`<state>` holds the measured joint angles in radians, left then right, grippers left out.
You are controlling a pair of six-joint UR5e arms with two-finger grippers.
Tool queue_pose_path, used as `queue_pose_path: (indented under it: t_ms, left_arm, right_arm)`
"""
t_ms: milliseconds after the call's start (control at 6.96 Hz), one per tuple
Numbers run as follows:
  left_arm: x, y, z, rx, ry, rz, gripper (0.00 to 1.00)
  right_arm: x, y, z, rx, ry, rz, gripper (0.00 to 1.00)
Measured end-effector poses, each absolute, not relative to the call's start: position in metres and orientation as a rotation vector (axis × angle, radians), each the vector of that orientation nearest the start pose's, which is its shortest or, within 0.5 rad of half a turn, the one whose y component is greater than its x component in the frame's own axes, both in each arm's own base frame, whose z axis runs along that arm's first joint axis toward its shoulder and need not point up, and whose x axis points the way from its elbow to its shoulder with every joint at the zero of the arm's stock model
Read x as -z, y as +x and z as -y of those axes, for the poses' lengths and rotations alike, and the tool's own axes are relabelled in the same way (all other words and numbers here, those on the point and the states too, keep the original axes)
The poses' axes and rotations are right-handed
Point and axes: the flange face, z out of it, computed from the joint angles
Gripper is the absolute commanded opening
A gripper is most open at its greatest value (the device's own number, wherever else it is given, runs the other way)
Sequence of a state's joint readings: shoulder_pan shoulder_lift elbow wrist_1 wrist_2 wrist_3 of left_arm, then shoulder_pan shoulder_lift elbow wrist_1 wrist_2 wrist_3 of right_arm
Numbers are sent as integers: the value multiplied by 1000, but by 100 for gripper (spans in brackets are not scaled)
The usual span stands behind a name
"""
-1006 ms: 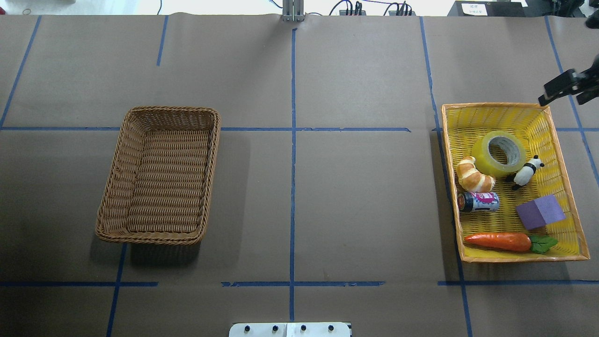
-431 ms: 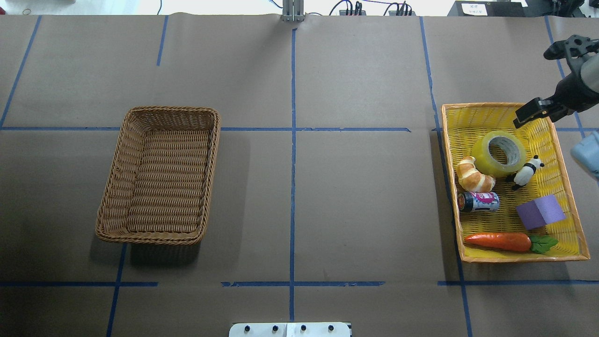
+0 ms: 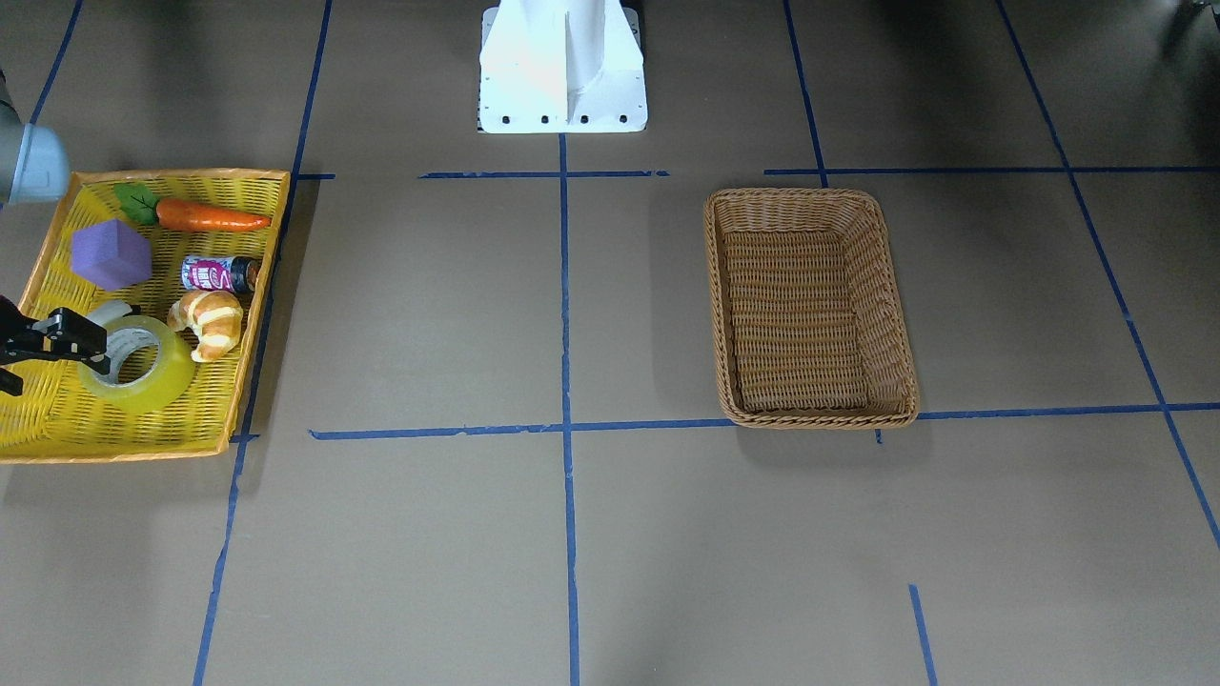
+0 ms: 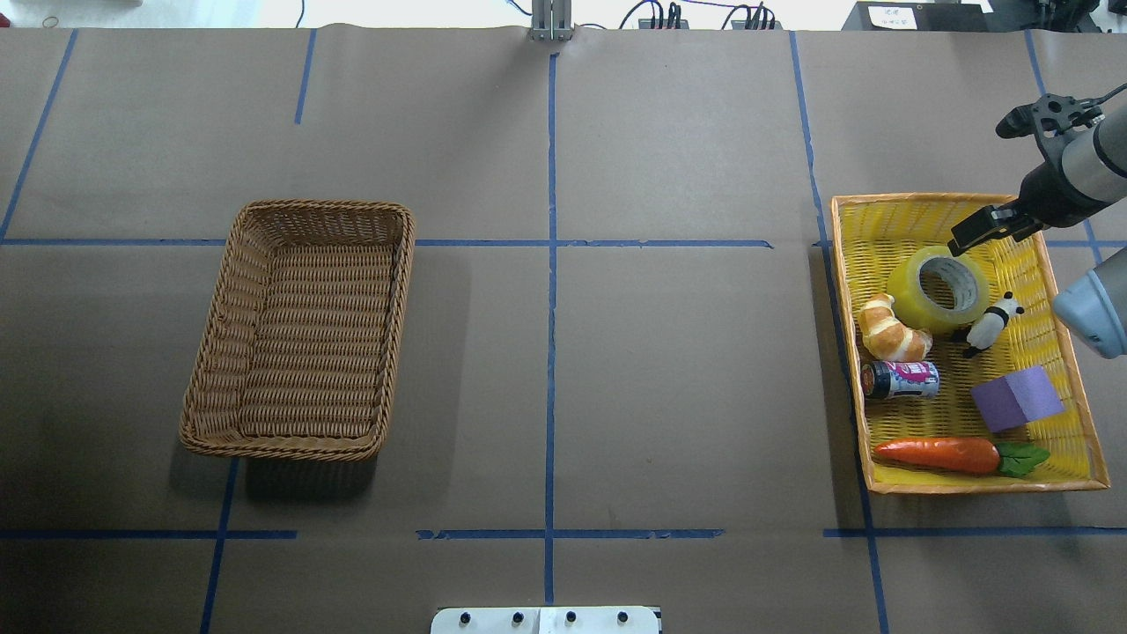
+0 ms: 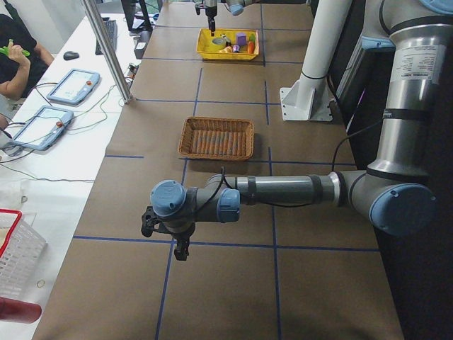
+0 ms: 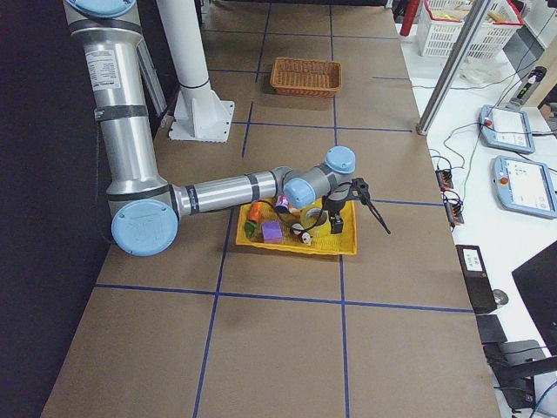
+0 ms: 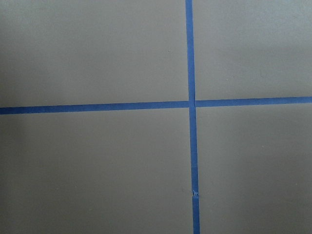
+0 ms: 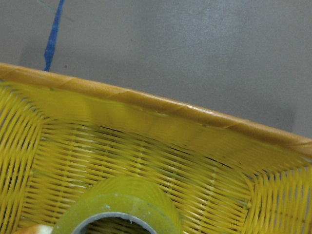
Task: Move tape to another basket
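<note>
The tape (image 4: pixel 904 291), a yellow-green roll with a grey core, lies in the far half of the yellow tray (image 4: pixel 924 199); it also shows in the front view (image 3: pixel 157 386) and the right wrist view (image 8: pixel 124 192). My right gripper (image 4: pixel 977 187) is open wide and empty, hovering above the tray's far end just beyond the roll, one finger (image 4: pixel 979 229) near its far edge. It also shows in the front view (image 3: pixel 48 367). The brown wicker basket (image 4: pixel 216 352) stands empty on the left half. My left gripper (image 5: pixel 166 237) shows only in the left side view; it is empty, but I cannot tell how far it is open.
In the yellow tray with the tape lie a croissant (image 4: pixel 891 330), a panda figure (image 4: pixel 990 321), a small can (image 4: pixel 902 380), a purple block (image 4: pixel 1017 398) and a carrot (image 4: pixel 942 453). The croissant and panda touch the roll's near side. The robot base (image 3: pixel 562 67) stands at the near edge.
My right gripper has come in from the right edge, moving left over the yellow tray's far right corner to just beyond the tape. Nothing in the tray has moved.
</note>
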<state>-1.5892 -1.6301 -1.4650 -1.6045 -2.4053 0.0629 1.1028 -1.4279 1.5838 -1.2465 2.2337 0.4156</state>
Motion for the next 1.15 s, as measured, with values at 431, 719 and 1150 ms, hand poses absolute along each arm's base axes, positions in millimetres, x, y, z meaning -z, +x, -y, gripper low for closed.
queue_pose_path:
  t_ms: [431,719,1150]
  left_arm:
    - [-672,-69,515,-38,24,-834,100]
    - [-672,-69,515,-37,24,-834,100]
    - [-673,-69,515,-39,23,-834,100]
  right_arm:
    - [-557,-218,535,245,109,780,100]
    - [-567,-225,533,254,88,773,100]
    - [-576,-228,533,253,69,767,40]
